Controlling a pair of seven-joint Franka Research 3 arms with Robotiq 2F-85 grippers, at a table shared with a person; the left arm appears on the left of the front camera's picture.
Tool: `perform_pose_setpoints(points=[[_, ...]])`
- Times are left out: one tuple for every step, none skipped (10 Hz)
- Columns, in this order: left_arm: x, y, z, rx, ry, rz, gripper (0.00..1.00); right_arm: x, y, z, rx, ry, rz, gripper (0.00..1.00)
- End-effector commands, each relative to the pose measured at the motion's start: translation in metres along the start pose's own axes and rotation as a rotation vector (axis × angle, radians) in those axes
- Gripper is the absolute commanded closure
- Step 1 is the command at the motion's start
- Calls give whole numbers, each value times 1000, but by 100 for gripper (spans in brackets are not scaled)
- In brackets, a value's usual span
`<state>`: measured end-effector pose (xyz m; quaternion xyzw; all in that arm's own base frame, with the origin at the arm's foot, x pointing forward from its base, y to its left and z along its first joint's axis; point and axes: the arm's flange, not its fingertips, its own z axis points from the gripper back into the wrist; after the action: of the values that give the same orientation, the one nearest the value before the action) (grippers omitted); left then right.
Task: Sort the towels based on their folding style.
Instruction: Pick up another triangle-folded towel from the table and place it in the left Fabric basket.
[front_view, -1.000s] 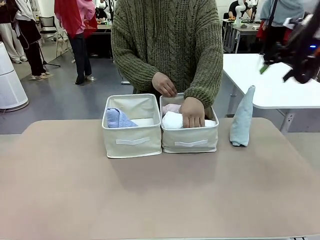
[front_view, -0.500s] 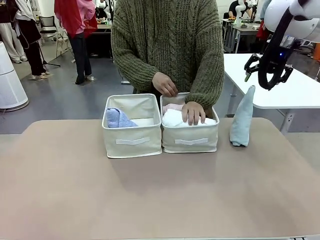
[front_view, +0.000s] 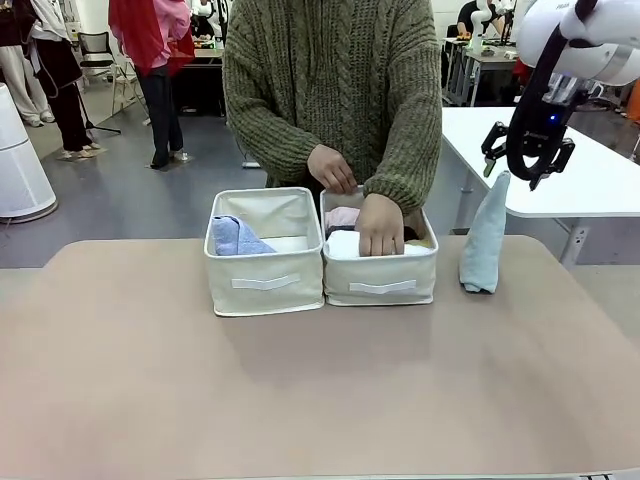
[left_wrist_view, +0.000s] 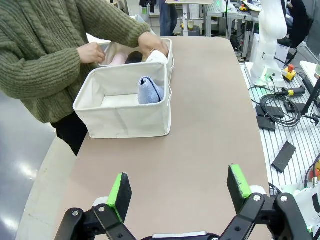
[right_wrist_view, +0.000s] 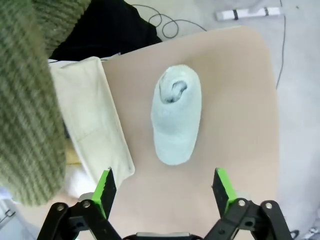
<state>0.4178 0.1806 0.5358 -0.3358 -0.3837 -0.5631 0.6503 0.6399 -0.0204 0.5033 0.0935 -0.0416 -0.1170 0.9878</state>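
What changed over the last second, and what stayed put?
The right gripper swung in from the upper right and lowered, open, above the pale teal cone towel; nothing grasped. The person's hand shifted slightly on the white towel. The bins and cone towel stayed put.

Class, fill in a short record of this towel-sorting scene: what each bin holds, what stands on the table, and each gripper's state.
Left bin: one light blue towel
Right bin: white towel, pink towel, person's hand on top
On table: pale teal cone towel, upright, beside the bins
Right gripper: open, above that towel
Left gripper: open, holding nothing
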Motion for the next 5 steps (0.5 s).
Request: perform_pose_setpoints(points=[[1, -1, 1, 6, -16, -13, 0, 27, -2, -8, -38, 18, -8, 0], [1, -1, 1, 6, -16, -13, 0, 35, -5, -16, -43, 10, -17, 0], [1, -1, 1, 6, -16, -13, 0, 43, -8, -24, -57, 0, -38, 0], [1, -1, 1, 6, -16, -13, 0, 49, -11, -32, -60, -2, -38, 0], [1, -1, 1, 6, -16, -13, 0, 54, -10, -41, -79, -7, -34, 0]])
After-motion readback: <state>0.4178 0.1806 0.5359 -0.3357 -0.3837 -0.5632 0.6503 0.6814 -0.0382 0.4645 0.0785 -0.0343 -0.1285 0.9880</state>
